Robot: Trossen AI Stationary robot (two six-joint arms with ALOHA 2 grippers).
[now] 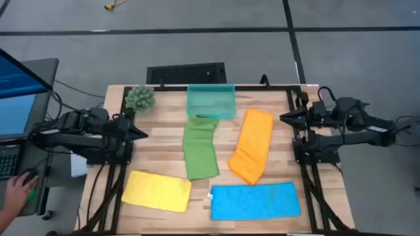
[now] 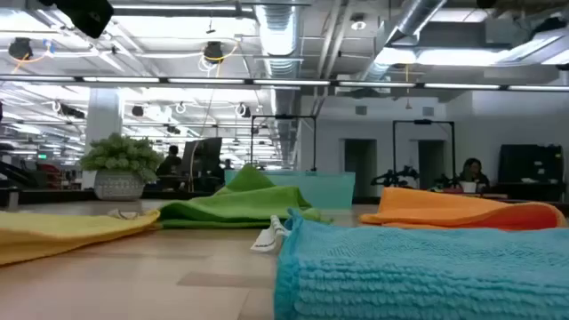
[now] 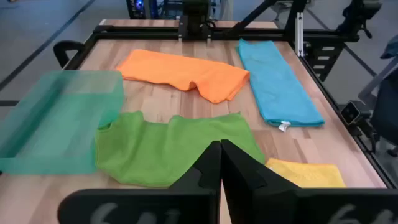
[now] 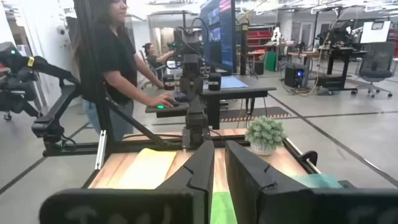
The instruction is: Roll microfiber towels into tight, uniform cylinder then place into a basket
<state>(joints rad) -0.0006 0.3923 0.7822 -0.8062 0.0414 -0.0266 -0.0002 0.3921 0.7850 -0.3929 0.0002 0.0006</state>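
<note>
Four microfiber towels lie flat on the wooden table: green [image 1: 200,147] in the middle, orange [image 1: 251,154] to its right with its near end folded over, yellow [image 1: 157,190] at the near left, and blue [image 1: 254,200] at the near right. The green towel's far end is bunched against the near wall of the translucent teal basket [image 1: 211,100] at the far edge. My left gripper [image 1: 144,133] hovers at the table's left edge, shut and empty, pointing right. At the right edge my right gripper [image 4: 219,149] points left, its fingers a little apart and empty.
A spiky green plant ball [image 1: 140,98] in a pot stands at the far left corner. Black frame rails [image 1: 298,131] run along the table's edges. A person [image 4: 118,62] stands at a desk left of the table, one hand [image 1: 20,190] on a mouse.
</note>
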